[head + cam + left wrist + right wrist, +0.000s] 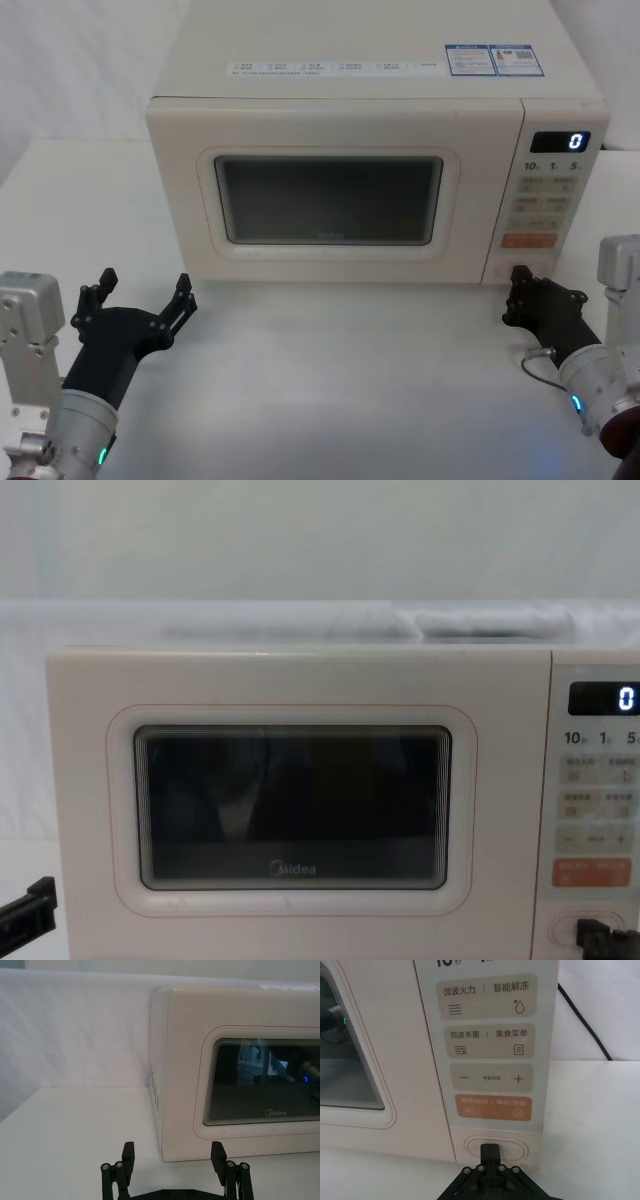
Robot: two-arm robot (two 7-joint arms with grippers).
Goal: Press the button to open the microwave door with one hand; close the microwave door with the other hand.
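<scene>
In the head view, the microwave point(370, 170) stands on the far middle of the white desk point(330, 380), its display point(559, 142) reading 0. The microwave door point(330, 195) sits flush with the body. The left gripper point(140, 300) hovers over the near left of the desk, in front of the door's left corner and apart from it, fingers spread wide. The right gripper point(520, 285) reaches to the low right corner of the control panel, its fingers drawn together.

In the left wrist view, the left gripper point(172, 1155) shows two fingertips well apart, with the microwave's left front corner point(165, 1110) beyond them. The microwave door point(260, 1085) carries the Midea logo low on its dark window.

In the right wrist view, the right gripper point(489, 1152) has its fingers together in a single tip set against the middle of the button point(515, 1147), just below the orange key point(492, 1107).

In the chest view, the microwave door point(290, 810) is shut. The right gripper point(600, 935) lies over the button point(562, 930) at the lower right, and the left gripper's fingertip point(30, 905) shows at the lower left.
</scene>
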